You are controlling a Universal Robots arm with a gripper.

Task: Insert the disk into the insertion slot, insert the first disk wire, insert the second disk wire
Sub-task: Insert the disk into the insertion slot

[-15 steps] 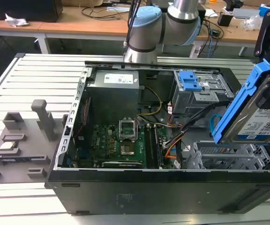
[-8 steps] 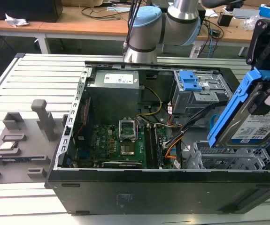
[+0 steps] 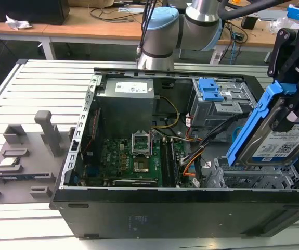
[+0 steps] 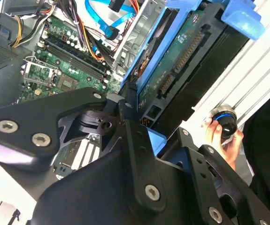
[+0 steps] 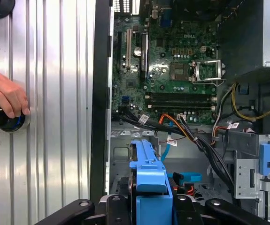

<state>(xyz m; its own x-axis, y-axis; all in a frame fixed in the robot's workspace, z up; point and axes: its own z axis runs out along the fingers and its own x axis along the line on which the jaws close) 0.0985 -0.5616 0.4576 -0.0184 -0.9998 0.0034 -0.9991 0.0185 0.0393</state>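
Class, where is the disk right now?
At the exterior view's right, the disk hangs tilted in the claw, just over the insertion slot.

The arm (image 3: 198, 21) is made of round, silver-grey metal joints, and a pale blue cap (image 3: 162, 18) closes the joint end. Below the joints sits a silver collar (image 3: 156, 60). Thin black cables (image 3: 148, 21) run beside the joints. The gripper (image 3: 292, 117) is matte black throughout, built from flat, angular links with bevelled edges. In the second wrist view these links (image 4: 55, 115) are broad plates with rounded ends, overlapping at round pivots (image 4: 106, 125). Small silver screws (image 4: 41, 138) sit in shallow recesses near the link ends, bright against the black. The plastic shows faint scuffs and a dull sheen.
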